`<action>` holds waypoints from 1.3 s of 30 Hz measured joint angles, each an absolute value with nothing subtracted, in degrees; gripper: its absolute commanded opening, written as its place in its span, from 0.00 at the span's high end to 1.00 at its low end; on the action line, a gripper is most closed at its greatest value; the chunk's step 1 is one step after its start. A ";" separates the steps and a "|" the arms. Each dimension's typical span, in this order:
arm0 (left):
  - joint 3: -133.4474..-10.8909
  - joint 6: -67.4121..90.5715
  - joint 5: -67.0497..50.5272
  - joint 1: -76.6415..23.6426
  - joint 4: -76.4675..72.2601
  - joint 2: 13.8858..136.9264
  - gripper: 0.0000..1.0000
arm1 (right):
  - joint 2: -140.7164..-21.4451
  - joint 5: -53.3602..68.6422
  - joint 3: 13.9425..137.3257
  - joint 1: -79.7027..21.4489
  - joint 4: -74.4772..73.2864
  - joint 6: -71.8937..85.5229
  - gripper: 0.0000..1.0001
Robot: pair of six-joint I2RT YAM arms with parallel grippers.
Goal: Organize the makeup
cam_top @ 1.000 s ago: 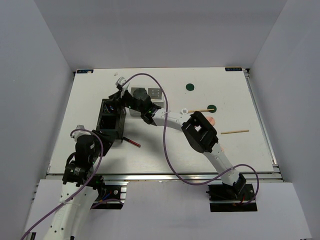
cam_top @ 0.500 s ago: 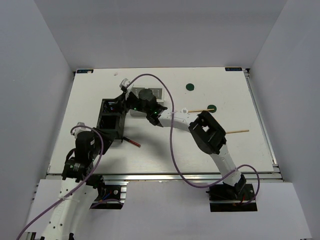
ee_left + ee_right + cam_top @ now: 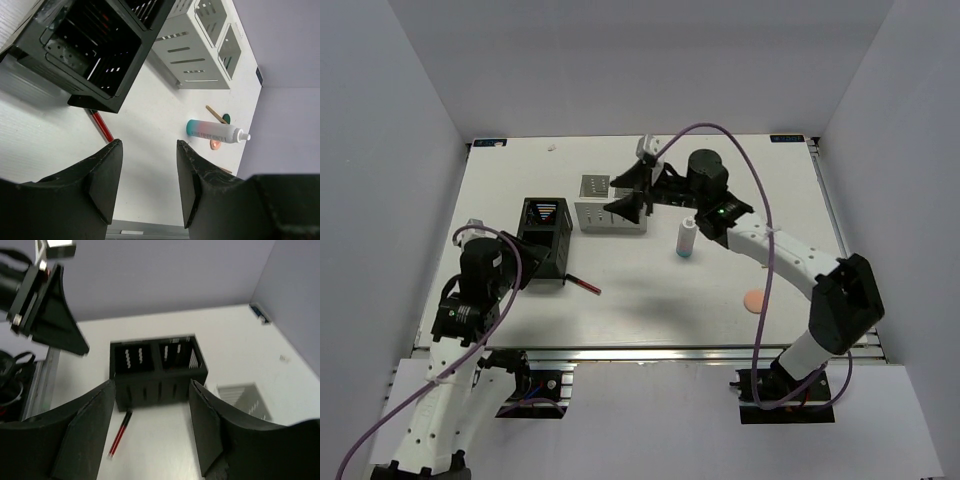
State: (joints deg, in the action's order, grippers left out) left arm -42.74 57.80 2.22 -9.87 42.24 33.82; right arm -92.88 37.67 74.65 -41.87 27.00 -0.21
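At left wrist only: stick (image 3: 214,113)

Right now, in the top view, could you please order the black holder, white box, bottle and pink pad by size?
1. black holder
2. white box, partly covered; a close second, unsure
3. bottle
4. pink pad

**Top view: bench layout and both arms**

You see the black holder (image 3: 542,235) on the left of the bench (image 3: 750,170), with the white box (image 3: 595,197) just beside it on the right. A red-and-black tube (image 3: 583,285) lies at the holder's near corner. The white bottle (image 3: 687,238) stands upright mid-bench, and a pink pad (image 3: 754,300) lies apart from it, toward the near edge. The right fingers (image 3: 626,206) are spread apart over the box. The left arm (image 3: 480,285) points at the holder's near side.
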 measured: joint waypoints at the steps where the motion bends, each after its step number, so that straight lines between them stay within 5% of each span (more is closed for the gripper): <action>1: -43.42 57.67 2.04 -9.91 42.35 34.65 0.43 | -91.24 37.91 72.93 -40.69 24.99 -0.78 0.34; 10: -47.81 56.69 5.74 -18.28 44.91 41.56 0.41 | -77.78 41.78 66.11 -30.35 -1.13 -9.65 0.32; 18: -52.29 61.54 19.90 -42.96 46.44 51.77 0.36 | -56.01 36.40 58.08 -25.39 -17.41 -16.75 0.33; 24: -56.51 68.49 32.36 -57.71 51.51 62.94 0.35 | -50.87 27.97 53.74 -23.62 -27.38 -18.04 0.39; 39: -61.69 83.50 50.11 -61.54 60.99 86.11 0.34 | -48.53 26.35 49.98 -13.43 -30.13 -17.96 0.42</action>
